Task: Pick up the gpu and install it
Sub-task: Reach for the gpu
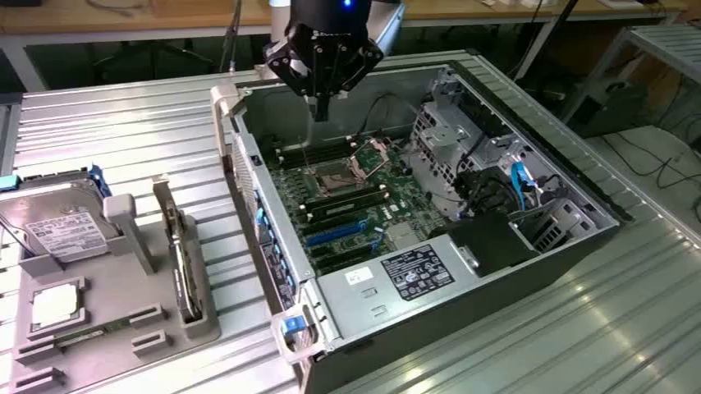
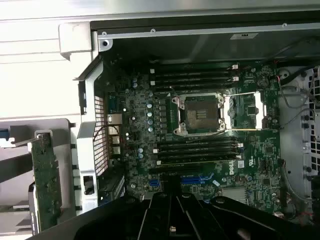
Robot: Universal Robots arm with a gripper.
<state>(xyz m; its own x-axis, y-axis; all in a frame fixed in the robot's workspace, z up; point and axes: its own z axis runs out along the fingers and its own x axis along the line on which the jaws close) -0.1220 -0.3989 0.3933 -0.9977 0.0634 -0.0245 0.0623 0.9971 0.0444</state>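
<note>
Claw (image 1: 320, 115), clenched on nothing, hangs over the open computer case (image 1: 471, 287) holding the motherboard (image 1: 350, 209); gpu (image 1: 183, 275) stands on edge in the grey holder tray (image 1: 115, 287), well apart from the claw, outside the case

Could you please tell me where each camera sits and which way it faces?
Exterior view: high off the arm, looking obliquely down on the open computer case and the parts holder at the exterior view's left; the gripper hangs over the case.
Wrist view: on the wrist, looking down into the case at the motherboard; the gripper's dark body shows.
Shared: the motherboard, its CPU socket and the gpu standing in the holder.
</note>
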